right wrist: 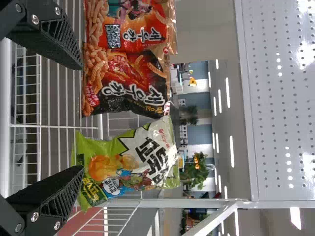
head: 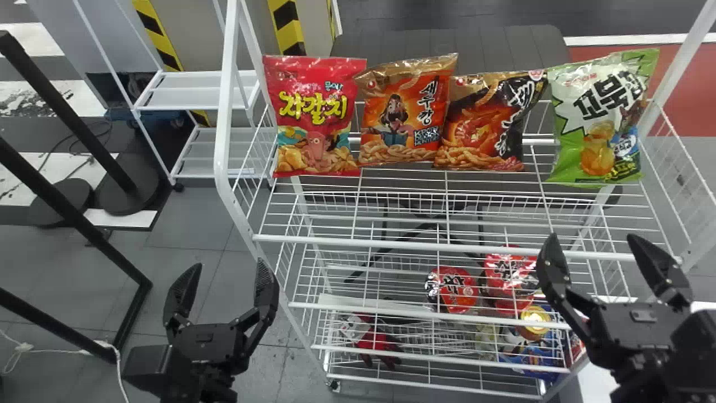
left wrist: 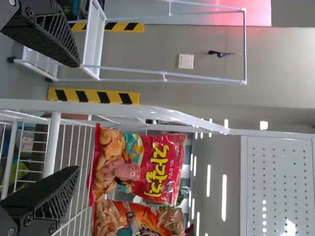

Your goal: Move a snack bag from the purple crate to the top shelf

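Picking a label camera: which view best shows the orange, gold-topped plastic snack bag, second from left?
Head view: the bag shows from top seal to bottom edge, front facing the camera. Both wrist views show part of it, sideways, cut off by the picture edge.

There's room in front of 4 snack bags [head: 316,117]; 2 white posts [head: 224,106] block the sides

Grey tile floor [head: 196,235], flat red patch [head: 693,95] far right. Black metal frame [head: 72,212] stands near left, white metal rack [head: 190,106] far left.
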Available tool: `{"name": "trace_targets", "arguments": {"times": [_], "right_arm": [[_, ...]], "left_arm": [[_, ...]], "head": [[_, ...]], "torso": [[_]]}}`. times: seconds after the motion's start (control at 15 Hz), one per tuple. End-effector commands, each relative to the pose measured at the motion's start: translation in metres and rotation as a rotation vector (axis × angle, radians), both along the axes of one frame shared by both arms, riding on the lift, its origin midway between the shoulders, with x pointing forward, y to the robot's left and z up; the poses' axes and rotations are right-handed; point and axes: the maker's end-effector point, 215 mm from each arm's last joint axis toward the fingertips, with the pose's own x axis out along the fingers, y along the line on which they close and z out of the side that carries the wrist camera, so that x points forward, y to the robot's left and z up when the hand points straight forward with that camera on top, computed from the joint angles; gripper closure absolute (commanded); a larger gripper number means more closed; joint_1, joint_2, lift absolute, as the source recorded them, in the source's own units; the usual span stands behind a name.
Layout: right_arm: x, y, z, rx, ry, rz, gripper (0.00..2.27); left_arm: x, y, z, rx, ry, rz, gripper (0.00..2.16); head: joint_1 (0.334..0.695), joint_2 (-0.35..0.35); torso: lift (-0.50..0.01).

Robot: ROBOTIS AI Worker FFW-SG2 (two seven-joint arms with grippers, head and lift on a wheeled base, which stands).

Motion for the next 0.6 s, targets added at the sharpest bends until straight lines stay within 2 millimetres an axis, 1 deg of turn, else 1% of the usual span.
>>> {"name": "trace_targets", "arguments": {"times": [0.0, 0.07, 0.27, 0.33, 0.53], "right_arm": [[-0.012, 0.005, -0.014, -0.016, 0.021, 0.010, 0.11], [-0.014, 0.010, -0.015, -0.025, 0.017, 0.020, 0.11], [-0.019, 0.017, -0.015, -0.032, 0.014, 0.032, 0.11], [-0.020, 0.018, -0.013, -0.037, 0.004, 0.037, 0.11], [-0.022, 0.021, -0.015, -0.037, 0.007, 0.049, 0.11]], "left_arm": [[0.000, 0.000, -0.002, -0.003, 0.003, 0.005, 0.06], [-0.001, -0.002, -0.002, -0.006, 0.003, 0.005, 0.06], [-0.002, -0.004, -0.002, -0.010, 0.004, 0.009, 0.06], [-0.002, -0.003, -0.002, -0.010, 0.002, 0.010, 0.06], [-0.002, -0.001, -0.002, -0.008, 0.003, 0.015, 0.06]], "head": [[0.695, 0.150], [0.695, 0.153], [0.695, 0.165], [0.695, 0.167], [0.695, 0.180]], "torso": [[0.002], [0.002], [0.002], [0.002], [0.002]]}}
